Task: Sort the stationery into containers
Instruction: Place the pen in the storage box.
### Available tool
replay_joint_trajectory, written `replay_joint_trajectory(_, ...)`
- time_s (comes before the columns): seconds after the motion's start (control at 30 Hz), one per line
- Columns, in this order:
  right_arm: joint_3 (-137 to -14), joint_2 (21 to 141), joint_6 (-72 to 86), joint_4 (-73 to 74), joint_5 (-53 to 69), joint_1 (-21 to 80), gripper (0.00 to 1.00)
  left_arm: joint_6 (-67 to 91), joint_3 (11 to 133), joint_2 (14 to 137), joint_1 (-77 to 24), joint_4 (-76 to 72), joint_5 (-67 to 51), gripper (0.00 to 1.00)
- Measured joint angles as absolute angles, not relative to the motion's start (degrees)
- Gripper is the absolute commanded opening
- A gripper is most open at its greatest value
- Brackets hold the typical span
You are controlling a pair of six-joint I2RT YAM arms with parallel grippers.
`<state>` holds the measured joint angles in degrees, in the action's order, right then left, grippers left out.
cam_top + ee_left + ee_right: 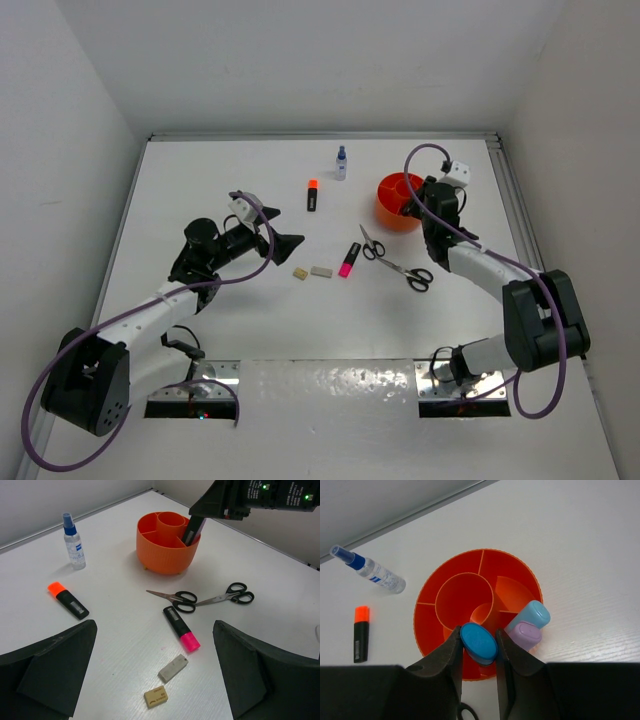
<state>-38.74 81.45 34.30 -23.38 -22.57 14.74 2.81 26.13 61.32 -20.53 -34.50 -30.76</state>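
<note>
The right gripper (479,636) pinches a marker (479,643) between its two black fingers; seen end-on, the marker shows only a glossy oval blue cap. Directly beneath the fingers sits the round orange tub (520,572), with a central cup and divided compartments. Just right of the grip, a lilac marker (526,634) and a pale blue marker (536,615) stand in one compartment. The left gripper (155,652) is spread wide, holding nothing.

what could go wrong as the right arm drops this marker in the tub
1. The blue-capped marker in the right gripper hangs tilted over the near rim of the orange tub. Once released, it might catch a divider or tip out.
2. One finger sits close to the lilac marker already in the tub and could knock it when the jaws open.
</note>
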Motion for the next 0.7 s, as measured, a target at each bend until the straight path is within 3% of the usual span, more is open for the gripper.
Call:
replay_joint_trajectory(0.4,-38.7,81.5,33.1,-23.5,-22.6,15.3,0.36,2.5,26.1,61.3,-20.5,-34.9,-30.6,1.00)
replay_joint_trajectory(0.7,-38.7,81.5,31.7,-22.8,-23.0,15.9,0.40,2.0,26.1,61.3,-20.5,-35.0,-30.5,1.00)
